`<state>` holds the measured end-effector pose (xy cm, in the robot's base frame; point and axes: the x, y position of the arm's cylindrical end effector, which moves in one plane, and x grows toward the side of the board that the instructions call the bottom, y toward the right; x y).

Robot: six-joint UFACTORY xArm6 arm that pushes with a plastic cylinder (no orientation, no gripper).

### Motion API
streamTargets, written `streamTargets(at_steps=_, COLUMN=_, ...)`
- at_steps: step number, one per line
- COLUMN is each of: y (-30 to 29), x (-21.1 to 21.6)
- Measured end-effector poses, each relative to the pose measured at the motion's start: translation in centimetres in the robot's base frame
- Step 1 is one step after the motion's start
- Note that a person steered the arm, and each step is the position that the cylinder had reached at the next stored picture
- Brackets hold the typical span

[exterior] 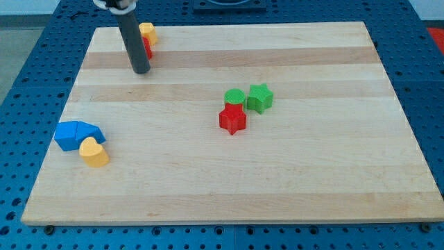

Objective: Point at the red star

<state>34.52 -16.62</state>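
The red star (233, 119) lies near the middle of the wooden board (291, 180). A green round block (235, 96) touches its upper edge, and a green star (260, 98) sits just to the upper right. My tip (141, 69) rests on the board near the view's top left, far to the left of and above the red star. Behind the rod, a yellow block (147, 31) and a red block (147, 48) are partly hidden.
Blue blocks (76, 134) and a yellow heart-like block (94, 152) lie together at the view's left edge of the board. The board rests on a blue perforated table (28, 62).
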Motion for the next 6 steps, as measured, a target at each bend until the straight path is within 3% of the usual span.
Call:
streamTargets(at_steps=4, y=10.6, x=13.3)
streamTargets(at_steps=5, y=15.3, x=15.4)
streamTargets(at_steps=6, y=23.8, x=15.7)
